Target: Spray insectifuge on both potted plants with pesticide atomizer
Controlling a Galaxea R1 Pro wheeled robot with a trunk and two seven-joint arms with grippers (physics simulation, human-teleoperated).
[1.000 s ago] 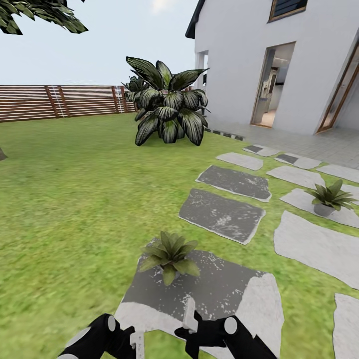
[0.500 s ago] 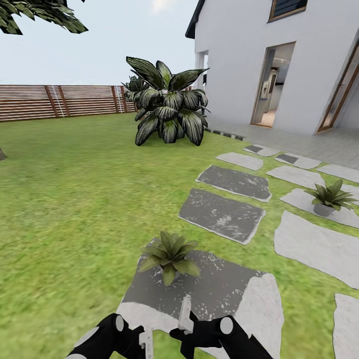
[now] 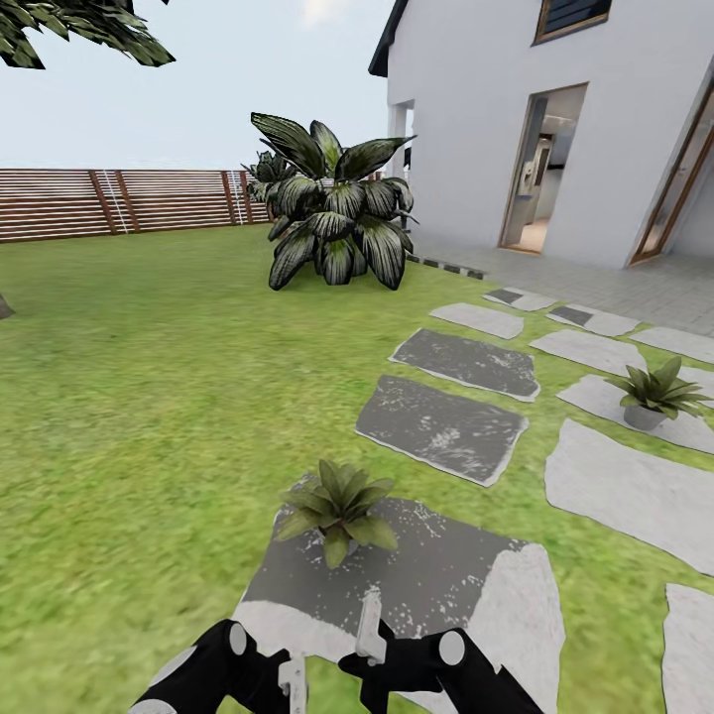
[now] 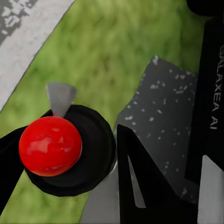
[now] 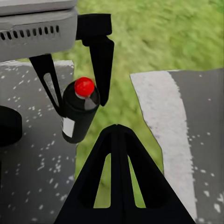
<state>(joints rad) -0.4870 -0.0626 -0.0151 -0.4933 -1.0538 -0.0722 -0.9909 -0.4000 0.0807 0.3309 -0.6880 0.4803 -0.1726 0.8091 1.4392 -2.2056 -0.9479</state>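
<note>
Since the frame half a second back, next to nothing changed: same head framing, left gripper (image 3: pixel 294 682) and right gripper (image 3: pixel 370 635) parked at the same spots along the bottom edge, low centre. Against one second back, left gripper sits further right and right gripper slightly left, so closer together.

Left claw part open, one black finger (image 5: pixel 48 79) on each side of the pesticide atomizer (image 5: pixel 77 116). Fingers at or very near the black canister; can't tell whether actually clamped. Red ball cap (image 4: pixel 50 145) large at centre left of the left wrist frame, grey nozzle tab just above it. Canister tilted, over the edge of the dark speckled stepping stone (image 3: pixel 446 585) where it meets grass.

Right claw empty, just beside the left one, its pale camera housing upright in the head view. Opening not readable.

Near potted plant (image 3: pixel 337 511) on the upper left corner of another stone across a strip of grass, just above both grippers in frame, not touched. Second potted plant (image 3: pixel 654 392) at right edge, on a pale stone, well apart.

Lawn (image 3: pixel 149 416), slat fence (image 3: pixel 119 201) upper left, big striped plant (image 3: pixel 332 213) upper centre, white house (image 3: pixel 555 129) upper right: unchanged.
</note>
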